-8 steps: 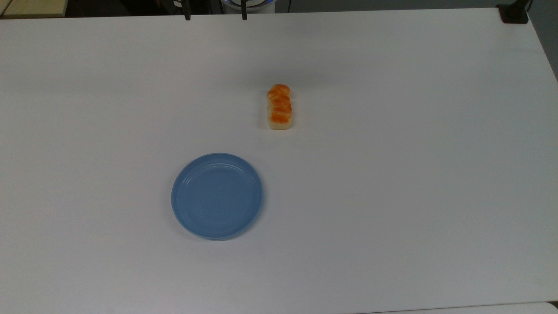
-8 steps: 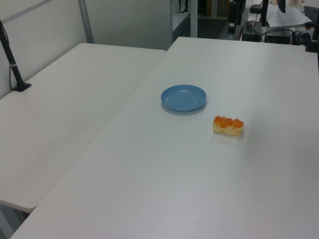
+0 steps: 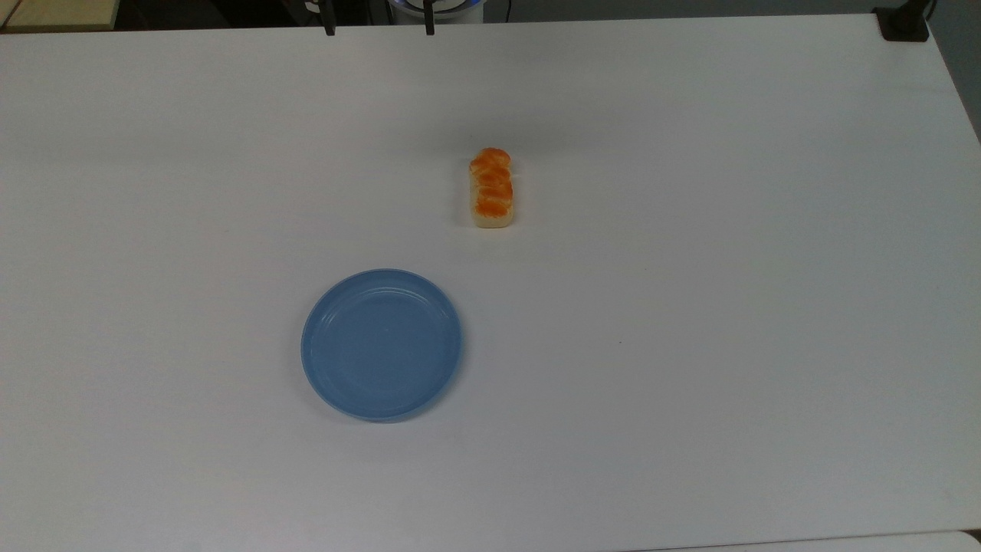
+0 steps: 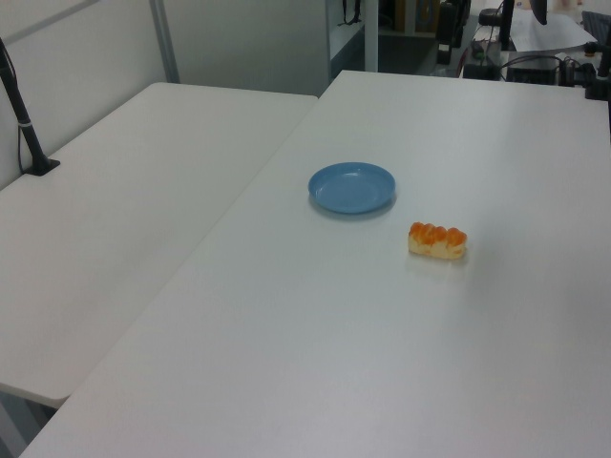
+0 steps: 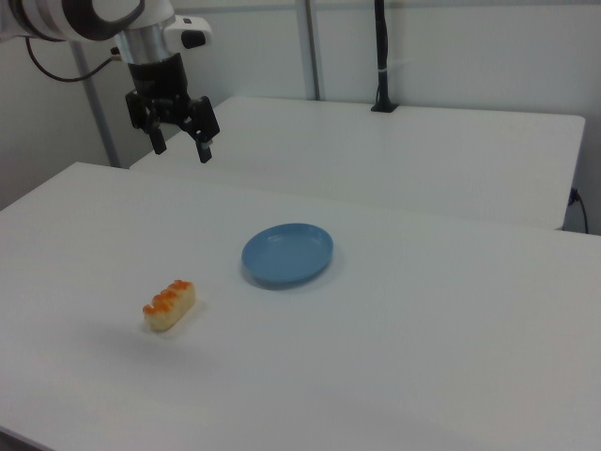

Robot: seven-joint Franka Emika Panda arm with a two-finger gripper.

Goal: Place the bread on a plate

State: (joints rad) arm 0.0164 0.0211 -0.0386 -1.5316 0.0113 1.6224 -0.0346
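Note:
The bread point(image 3: 491, 188), an oblong loaf with an orange-brown top and pale sides, lies on the white table; it also appears in the left view point(image 4: 438, 239) and the right view point(image 5: 170, 304). The light-blue plate point(image 3: 382, 343) sits bare on the table, a short way from the loaf point(image 4: 352, 187) point(image 5: 287, 254). My gripper point(image 5: 180, 148) hangs open and holds nothing, high above the table's far left in the right view, well away from the bread and the plate. Its two dark fingertips point(image 3: 328, 27) poke in at the top view's upper edge.
A second white table point(image 4: 115, 239) adjoins the work table point(image 3: 690, 307) along one side. A black post point(image 5: 380, 56) is clamped to that table, and a black clamp point(image 3: 904, 27) sits at the top view's upper right corner.

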